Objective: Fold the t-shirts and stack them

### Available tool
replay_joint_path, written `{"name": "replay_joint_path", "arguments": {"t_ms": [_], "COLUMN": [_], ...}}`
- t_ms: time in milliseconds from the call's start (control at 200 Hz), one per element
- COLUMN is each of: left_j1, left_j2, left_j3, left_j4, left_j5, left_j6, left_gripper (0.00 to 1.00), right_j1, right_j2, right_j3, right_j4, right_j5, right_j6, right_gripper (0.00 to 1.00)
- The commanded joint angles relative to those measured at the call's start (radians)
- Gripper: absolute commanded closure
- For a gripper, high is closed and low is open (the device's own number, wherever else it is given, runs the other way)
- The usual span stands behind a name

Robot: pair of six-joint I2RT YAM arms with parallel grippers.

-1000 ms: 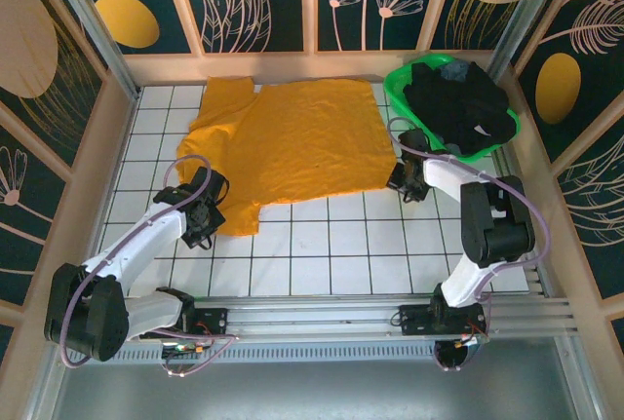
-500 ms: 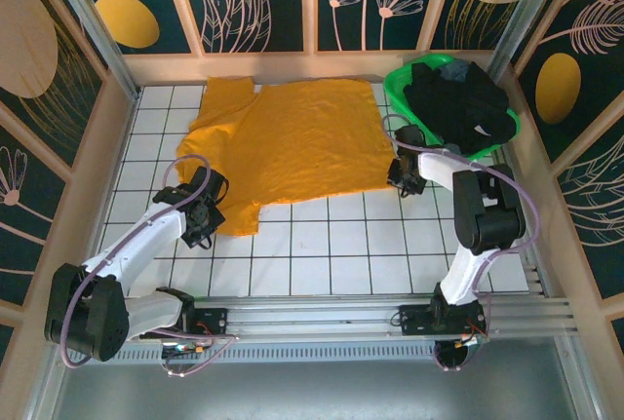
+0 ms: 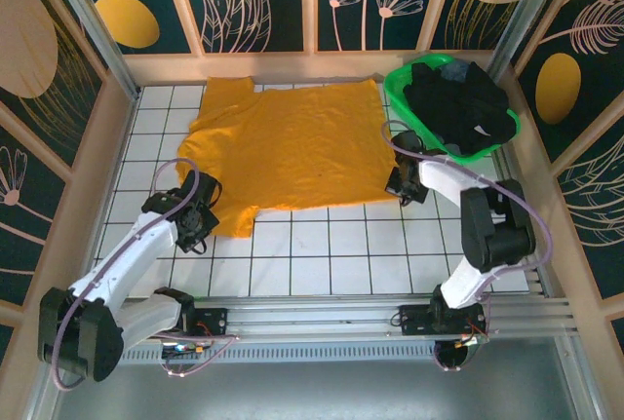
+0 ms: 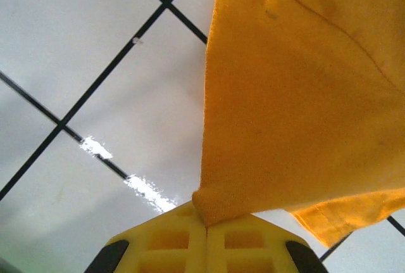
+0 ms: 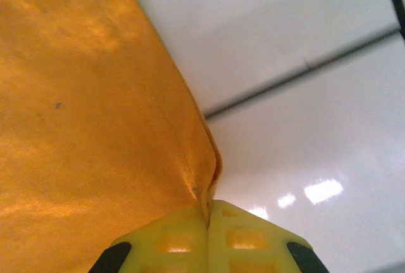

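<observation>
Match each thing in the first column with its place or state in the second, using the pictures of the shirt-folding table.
Column one:
1. orange t-shirt
2. dark t-shirts
3. left gripper
4. right gripper

Column two:
A. heaped in the green basket
B. shut on the orange t-shirt's near-right corner
C. spread on the gridded table
D. shut on the orange t-shirt's near-left corner

Pairs: 1-C, 2-A, 3-D, 4-B

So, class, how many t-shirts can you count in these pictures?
2 at least: the orange t-shirt spread on the table, and a dark heap in the green basket, which may hide several shirts.
</observation>
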Motion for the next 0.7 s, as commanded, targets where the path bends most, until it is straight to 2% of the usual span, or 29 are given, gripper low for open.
{"name": "replay_joint_path", "arguments": {"t_ms": [0,225,505,636,696], "left_j1": [0.006,0.006,0.006,0.007,0.007], "left_j2": [-0.033,-0.044,-0.159,-0.151,-0.126], "left_j3": [-0.016,-0.056,-0.056,-0.005,0.021], "left_j4": [-0.089,-0.101,-0.274,-0.248,-0.183], "left_j5": [-0.011,0.042,0.021,-0.002,0.003], "left_j6": [-0.027,-0.021,-0.102,-0.086,-0.06], "left_gripper": [1.0,1.0,1.0,1.0,1.0], "right_j1": [0.026,0.009,0.008,0.005,-0.005], "right_j2": [-0.094,-0.166,-0.268,-0.281,-0.268], "right_j3": [-0.049,-0.097,-0.11,-0.121,-0.111], "right_j4": [-0.186,-0.306,-0.41,-0.386,-0.369], "right_j5": [0.034,-0.004,-0.088,-0.092,-0.119], "right_j6": [0.076,0.06,0.077,0.085,0.089], "right_gripper": [1.0,1.0,1.0,1.0,1.0]}}
